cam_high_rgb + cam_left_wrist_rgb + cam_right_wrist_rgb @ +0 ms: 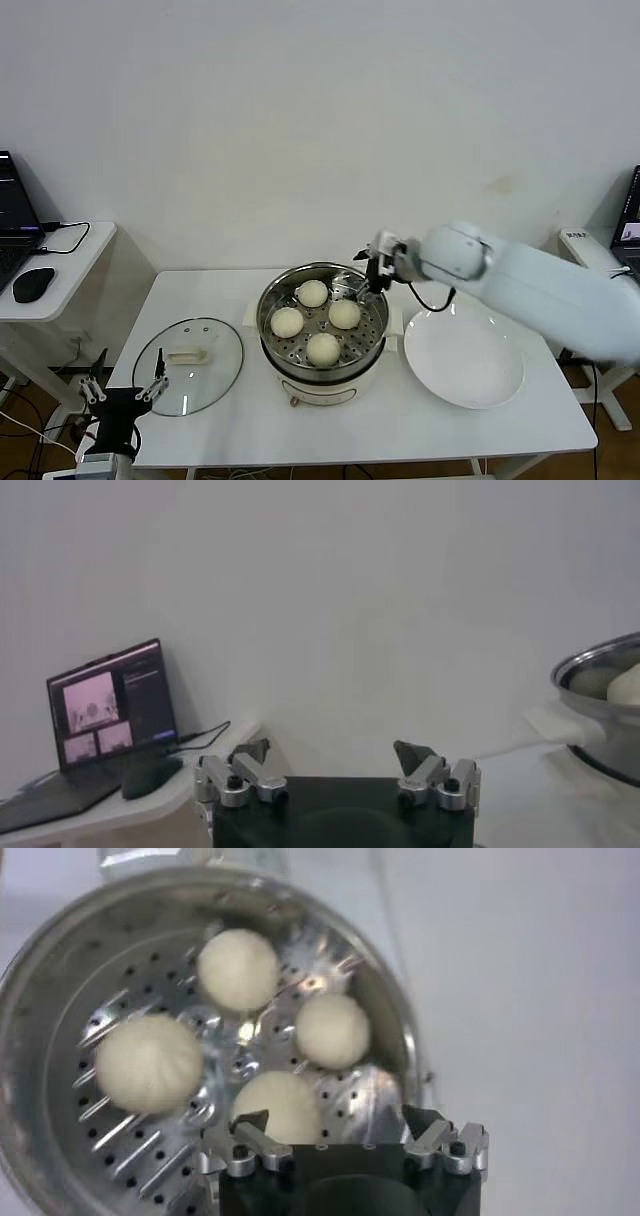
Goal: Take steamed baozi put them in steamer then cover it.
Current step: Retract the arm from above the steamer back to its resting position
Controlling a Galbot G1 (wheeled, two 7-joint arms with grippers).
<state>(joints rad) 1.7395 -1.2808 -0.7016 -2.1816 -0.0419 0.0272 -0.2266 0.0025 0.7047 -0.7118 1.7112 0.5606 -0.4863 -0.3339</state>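
Several cream-white baozi [323,348] [149,1062] lie on the perforated tray inside the shiny steamer [272,300] [60,928] in the middle of the table. My right gripper [368,280] [335,1120] hovers open and empty over the steamer's back right rim, one baozi [283,1103] just below its fingers. The glass cover [188,378] with its cream handle lies flat on the table left of the steamer. My left gripper [122,391] [335,750] is parked open by the table's front left corner, close to the cover, holding nothing. In the left wrist view the steamer [600,665] shows at the far edge.
An empty white plate [463,356] sits right of the steamer. A side desk at the left carries a laptop [12,215] [110,702] and a mouse [33,284]. A white wall stands behind the table.
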